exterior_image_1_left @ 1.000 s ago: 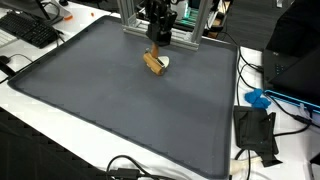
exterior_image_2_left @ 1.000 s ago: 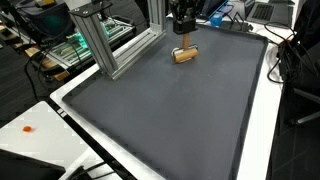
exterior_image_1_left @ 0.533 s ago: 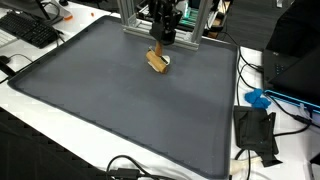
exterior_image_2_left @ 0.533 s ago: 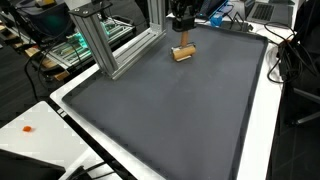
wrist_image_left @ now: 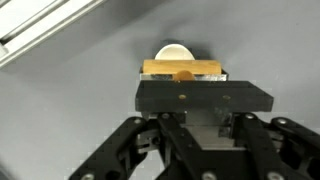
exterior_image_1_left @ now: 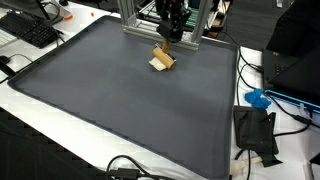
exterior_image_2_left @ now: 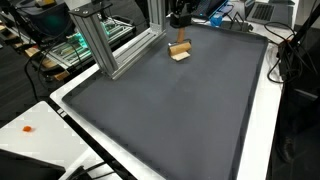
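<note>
**As the arm moves across, the roller goes along with it**

While the arm moves toward the back edge, the broad white tabletop and the big dark grey rubber mat lying on it look just as they did a second ago. The upright silver aluminium frame at the far side of the mat has not shifted either.

What has changed is the black gripper: it stands nearer the frame than a moment back. The small tan wooden roller has come with it and now rests below the fingers, near the far edge of the mat. I judge it has been pushed along rather than lifted clear.

In the wrist view the roller sits just past the gripper's black body, which hides the contact itself. Even so, the fingers look clamped on it.

A small white round disc shows just beyond the roller. Whether it is joined to the roller I cannot tell. No box or bowl shows on the mat.
</note>
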Controlling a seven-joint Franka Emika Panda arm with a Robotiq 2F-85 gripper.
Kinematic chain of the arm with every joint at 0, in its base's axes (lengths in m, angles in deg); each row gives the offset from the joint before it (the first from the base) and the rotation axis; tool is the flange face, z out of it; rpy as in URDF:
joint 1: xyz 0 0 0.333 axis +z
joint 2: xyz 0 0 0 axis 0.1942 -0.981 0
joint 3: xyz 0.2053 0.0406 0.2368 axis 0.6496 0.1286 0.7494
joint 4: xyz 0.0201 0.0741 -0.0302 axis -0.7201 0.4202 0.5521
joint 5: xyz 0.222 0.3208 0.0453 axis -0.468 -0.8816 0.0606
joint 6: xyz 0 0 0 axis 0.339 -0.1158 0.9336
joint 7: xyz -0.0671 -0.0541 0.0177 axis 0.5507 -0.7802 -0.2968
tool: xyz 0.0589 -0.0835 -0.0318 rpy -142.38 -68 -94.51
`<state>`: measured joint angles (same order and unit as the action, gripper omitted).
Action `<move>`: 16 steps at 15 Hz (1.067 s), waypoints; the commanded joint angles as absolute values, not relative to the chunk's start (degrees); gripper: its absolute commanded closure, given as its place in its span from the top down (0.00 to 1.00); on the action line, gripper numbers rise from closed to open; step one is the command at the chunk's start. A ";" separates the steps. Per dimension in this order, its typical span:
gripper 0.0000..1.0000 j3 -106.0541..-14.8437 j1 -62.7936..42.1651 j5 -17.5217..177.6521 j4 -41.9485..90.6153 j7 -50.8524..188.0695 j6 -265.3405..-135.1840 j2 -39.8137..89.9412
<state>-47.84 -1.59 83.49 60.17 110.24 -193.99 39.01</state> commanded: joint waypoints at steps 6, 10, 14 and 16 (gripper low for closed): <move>0.22 -47.24 -0.90 80.89 62.93 110.15 -192.03 37.64; 0.22 -47.90 -1.24 83.90 63.69 111.49 -196.85 38.41; 0.22 -48.03 -1.45 85.86 65.13 112.52 -199.76 38.64; 0.22 -48.07 -1.58 87.64 65.86 113.45 -201.87 38.99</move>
<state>-47.47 -1.00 83.34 62.19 111.14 -194.63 40.19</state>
